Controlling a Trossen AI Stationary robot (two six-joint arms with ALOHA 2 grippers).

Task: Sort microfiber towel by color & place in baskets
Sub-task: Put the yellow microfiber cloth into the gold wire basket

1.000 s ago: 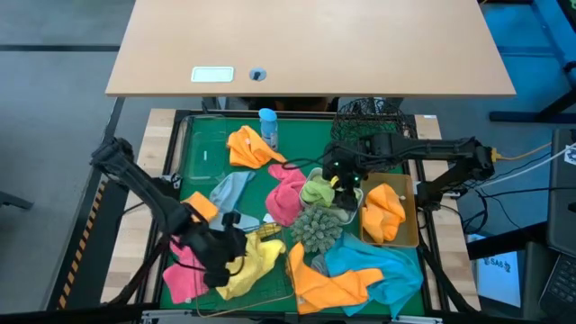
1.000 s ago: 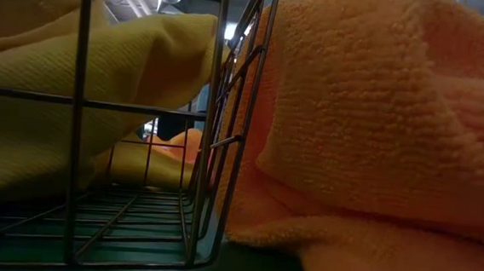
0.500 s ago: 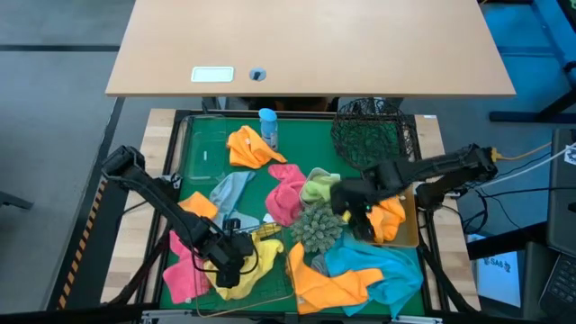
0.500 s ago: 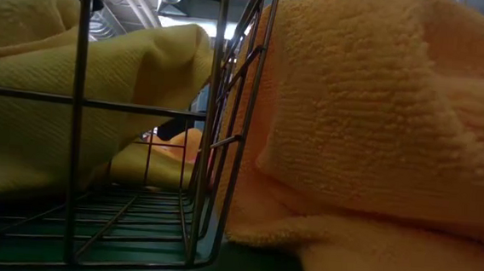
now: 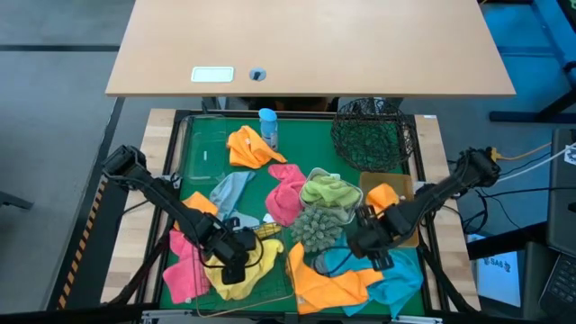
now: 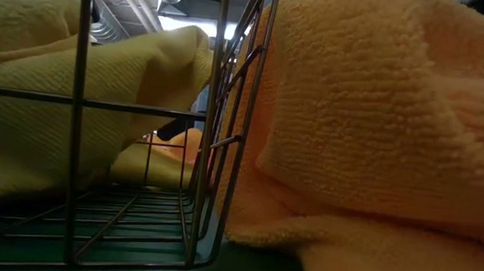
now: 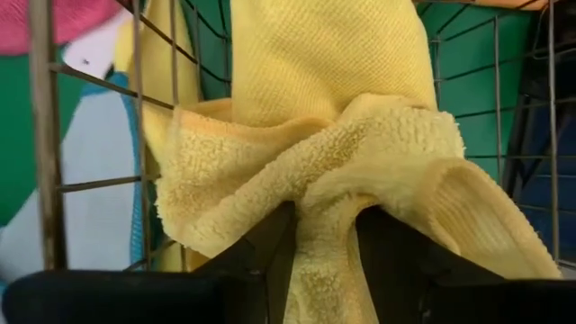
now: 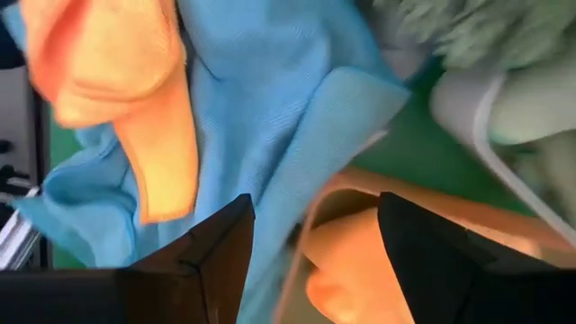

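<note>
A yellow towel (image 5: 236,274) lies bunched in the square gold wire basket (image 6: 77,141) at the near left. My left gripper (image 5: 236,261) is low over it, open, with a fold of the towel between its fingers. My right gripper (image 5: 364,243) hangs open over a blue towel (image 5: 396,274) beside the tan tray (image 5: 405,236), which holds an orange towel (image 5: 382,196). In the right wrist view the blue towel (image 8: 261,99) and another orange towel (image 8: 99,63) lie beyond its spread fingers. A green towel (image 5: 328,191) fills the white tray. My left gripper has a bunched fold of the yellow towel (image 7: 326,225) standing up between its two fingers (image 7: 270,256) and filling the gap. The fingers come from above, pointing down into the basket. The rest of the towel rests slack on the basket's floor and against its wire wall.
A spiky green ball (image 5: 315,229) sits mid-table. The black mesh basket (image 5: 373,135) stands far right and a blue spray bottle (image 5: 267,126) at the far edge. Pink towels (image 5: 286,193) (image 5: 184,270), an orange towel (image 5: 247,146) and a grey-blue one (image 5: 229,191) lie about.
My right gripper has gone from over the white tray toward the table's near edge, past the tan tray, and now hangs over the blue towel. The green towel stays behind in the white tray. My left gripper has come down over the yellow towel.
</note>
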